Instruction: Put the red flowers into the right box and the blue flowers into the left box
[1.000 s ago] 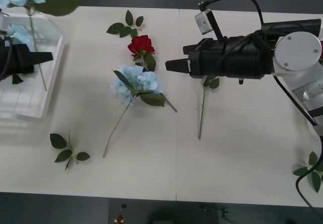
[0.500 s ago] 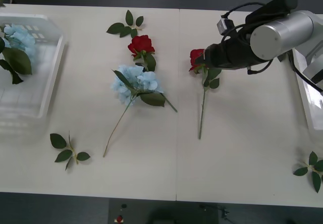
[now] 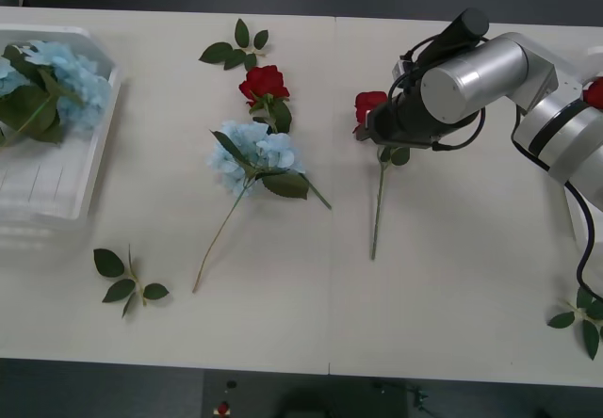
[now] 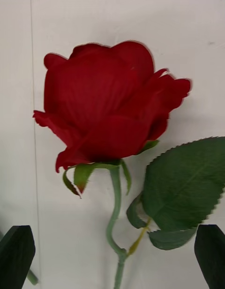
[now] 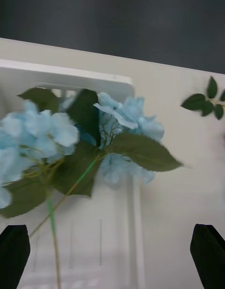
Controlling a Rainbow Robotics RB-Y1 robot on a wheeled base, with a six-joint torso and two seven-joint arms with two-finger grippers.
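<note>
From my remote seat: closest to me on the white surface there's a loose leaf sprig at front left and another leaf sprig hanging at the right edge. A bit further in, one blue hydrangea lies mid-surface, stem angled back toward me, and a red rose sits just beyond it, touching its leaves.

My right pincer hangs over the second red rose, black fingertips spread wide either side of the stem, not touching it. In the wrist cam the bloom lies flat with one big leaf beside it.

Over on the left, the left box already has blue hydrangeas piled in its far end. The left pincer is above that tray, fingers wide apart, gripping nothing, hydrangea heads right below.

Far side: a third leaf sprig near the back edge, and a bit of red at the far right behind the arm, too cut off for me to tell what it is.
</note>
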